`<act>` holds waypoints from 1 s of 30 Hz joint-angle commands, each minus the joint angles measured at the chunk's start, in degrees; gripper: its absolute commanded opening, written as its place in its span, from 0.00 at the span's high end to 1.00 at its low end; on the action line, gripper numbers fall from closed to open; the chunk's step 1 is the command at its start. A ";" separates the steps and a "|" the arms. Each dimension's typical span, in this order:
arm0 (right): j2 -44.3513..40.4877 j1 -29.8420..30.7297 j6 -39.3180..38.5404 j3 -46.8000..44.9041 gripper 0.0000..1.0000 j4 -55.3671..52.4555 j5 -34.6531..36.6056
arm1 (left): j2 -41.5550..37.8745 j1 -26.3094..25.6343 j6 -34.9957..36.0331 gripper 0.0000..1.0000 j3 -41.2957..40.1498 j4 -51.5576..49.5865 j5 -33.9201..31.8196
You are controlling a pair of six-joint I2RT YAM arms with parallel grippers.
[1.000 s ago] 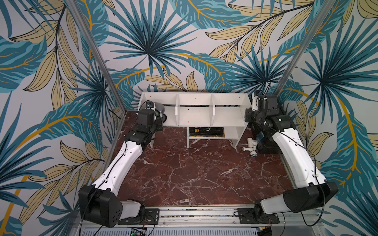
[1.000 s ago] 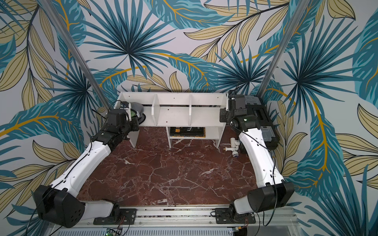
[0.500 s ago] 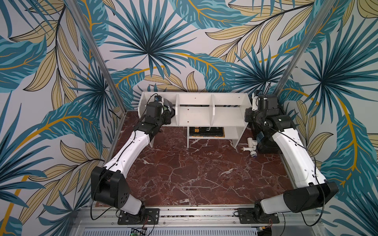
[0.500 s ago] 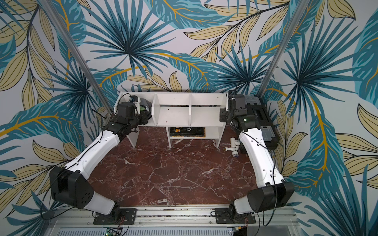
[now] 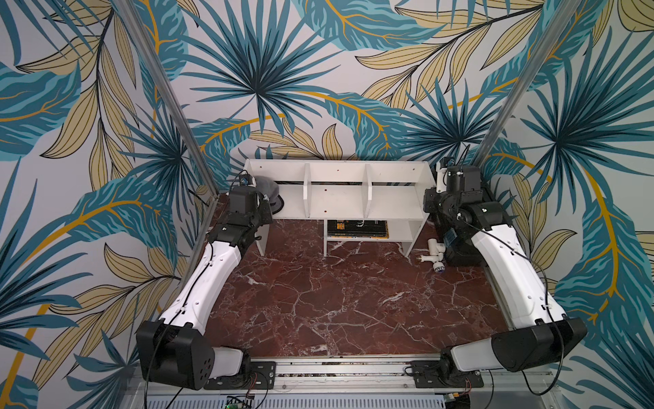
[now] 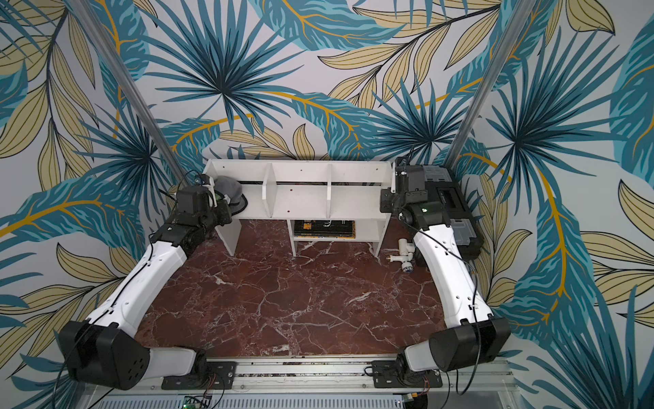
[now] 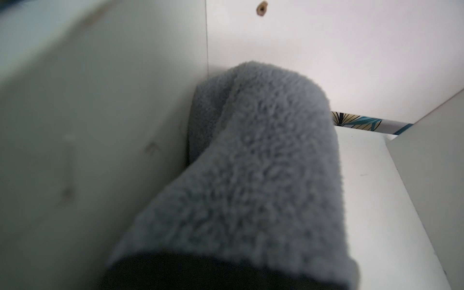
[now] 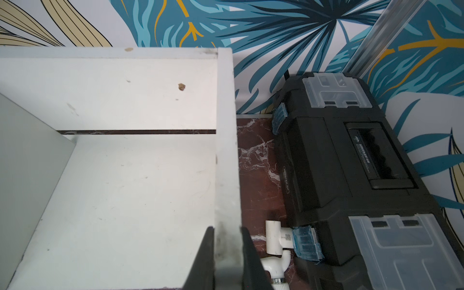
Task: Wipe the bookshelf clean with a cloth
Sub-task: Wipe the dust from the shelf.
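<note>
The cloth [image 5: 267, 185] is being held pinched in the closed left gripper [image 5: 263, 207], against the rear corner of the left-end top compartment of the bookshelf [image 5: 339, 202], whose right side panel is being clamped by the right gripper [image 8: 227, 241].

No wording could be read anywhere. White print was seen beside the handle [image 8: 379, 157] of the black toolbox [image 8: 324, 175], but it was too small to be made out. A small code sticker [image 8: 287, 237] was carried by the white pipe fitting [image 8: 273, 237]. Yellow print on the black item [image 5: 357, 228] in the lower cubby of the bookshelf [image 5: 339, 202] was blurred.
</note>
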 commanded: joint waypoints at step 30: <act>-0.94 0.71 1.06 0.76 1.00 -0.35 -3.82 | 15.16 -2.33 4.23 1.00 35.72 -6.92 -1.28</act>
